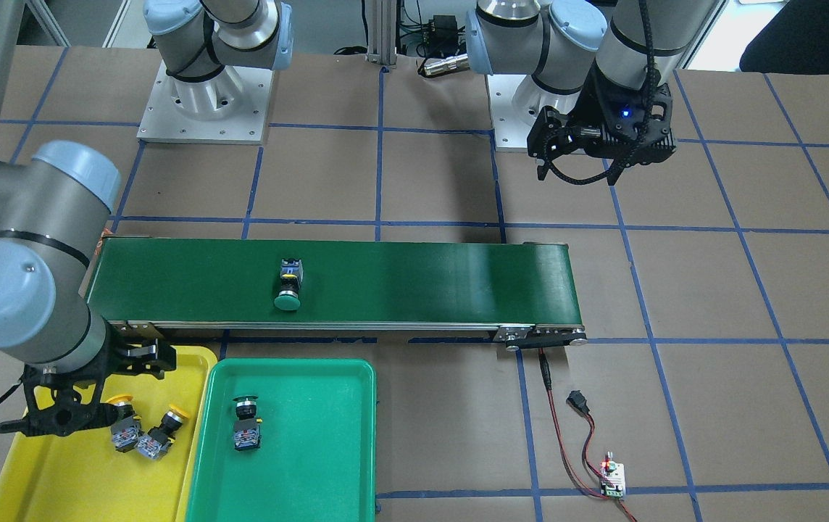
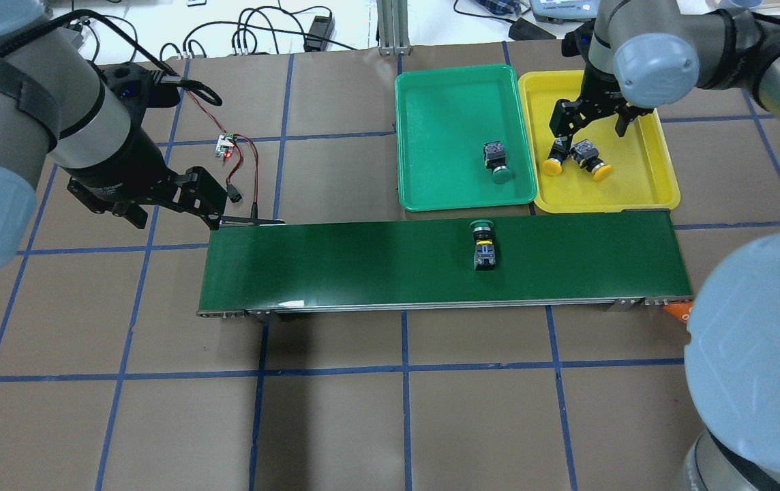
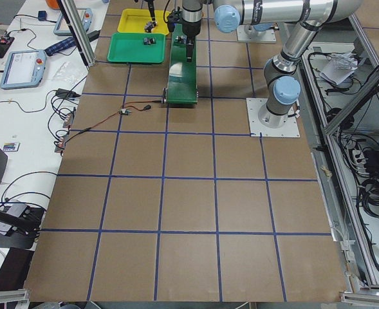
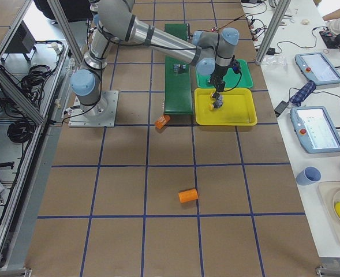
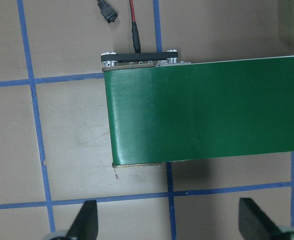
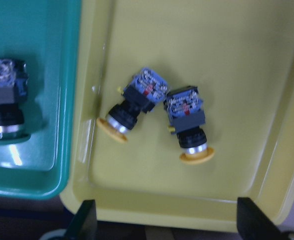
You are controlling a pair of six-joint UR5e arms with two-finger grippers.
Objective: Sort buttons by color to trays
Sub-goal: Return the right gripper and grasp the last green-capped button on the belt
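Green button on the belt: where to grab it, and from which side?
Probably top-down on the black body of the green button, jaws closing along the conveyor belt. It lies on its side, long axis across the belt, so the body's flanks are exposed. The round cap would likely slip.

Toward the bench's [image 2: 363, 409] operator edge, the yellow plastic tray [image 2: 639, 146] holds two touching yellow-capped push-buttons [image 2: 591, 160]; the adjoining green plastic tray [image 2: 444, 136] holds one green-capped push-button [image 2: 497, 164]; another green-capped push-button [image 2: 482, 247] lies on the dark green conveyor belt [image 2: 335, 266]

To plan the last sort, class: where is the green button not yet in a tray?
In the overhead view the green-capped button lies on the dark green conveyor belt, right of its middle, near the green tray.
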